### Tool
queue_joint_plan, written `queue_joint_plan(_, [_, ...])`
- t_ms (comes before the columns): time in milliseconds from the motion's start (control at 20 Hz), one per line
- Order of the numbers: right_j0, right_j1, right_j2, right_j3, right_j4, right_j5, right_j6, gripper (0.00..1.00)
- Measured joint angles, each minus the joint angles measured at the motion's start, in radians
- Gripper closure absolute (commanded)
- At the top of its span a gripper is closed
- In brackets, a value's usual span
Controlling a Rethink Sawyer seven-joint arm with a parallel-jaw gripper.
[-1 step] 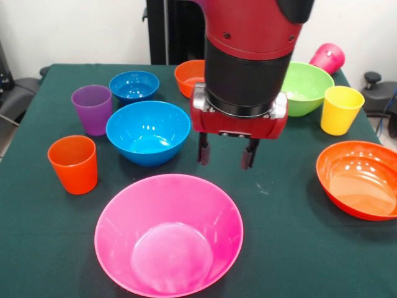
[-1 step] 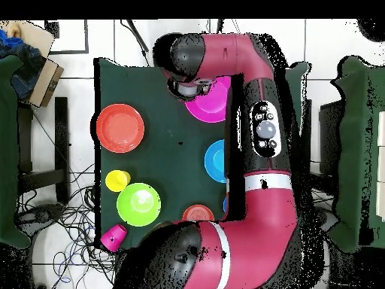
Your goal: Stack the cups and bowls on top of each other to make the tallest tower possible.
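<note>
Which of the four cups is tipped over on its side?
The magenta cup, at the table's corner behind the lime green bowl. The orange cup, purple cup and yellow cup stand upright.

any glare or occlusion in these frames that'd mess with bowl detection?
Front view: soft glare patches inside the pink bowl and large orange bowl; all sharp. Overhead view: the arm hides much of the pink bowl and medium blue bowl.

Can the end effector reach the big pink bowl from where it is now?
Probably yes: the open end effector hangs high by the right rim of the big pink bowl, with nothing between them.
</note>
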Motion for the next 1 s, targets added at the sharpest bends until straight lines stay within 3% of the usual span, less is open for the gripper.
queue_joint_plan(1000, [0.027, -0.001, -0.001, 0.000, 0.000, 0.000, 0.000, 0.00])
